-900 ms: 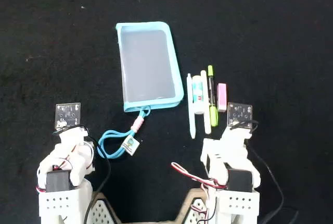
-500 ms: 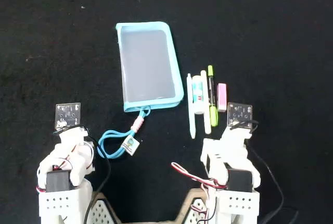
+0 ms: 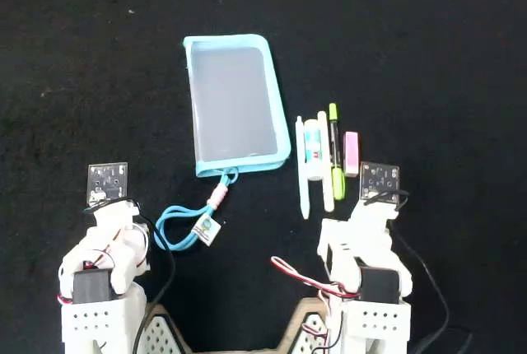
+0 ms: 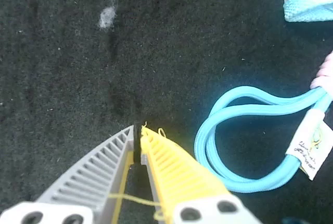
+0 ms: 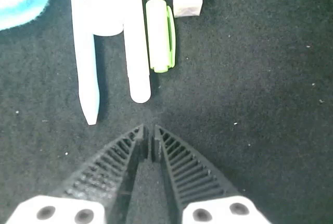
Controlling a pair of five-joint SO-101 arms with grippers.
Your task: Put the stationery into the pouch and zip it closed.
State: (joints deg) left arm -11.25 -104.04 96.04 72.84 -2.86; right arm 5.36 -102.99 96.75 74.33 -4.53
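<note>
Change: none, arms idle | stationery (image 3: 323,159) beside pouch (image 3: 235,107), untouched | left tool (image 4: 138,129), right tool (image 5: 149,130): pinched together, empty | task unstarted

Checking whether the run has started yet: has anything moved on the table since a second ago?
Nothing visibly changed. The pouch, its blue strap and the row of stationery lie where they were; the left gripper and right gripper stay shut and empty.
</note>
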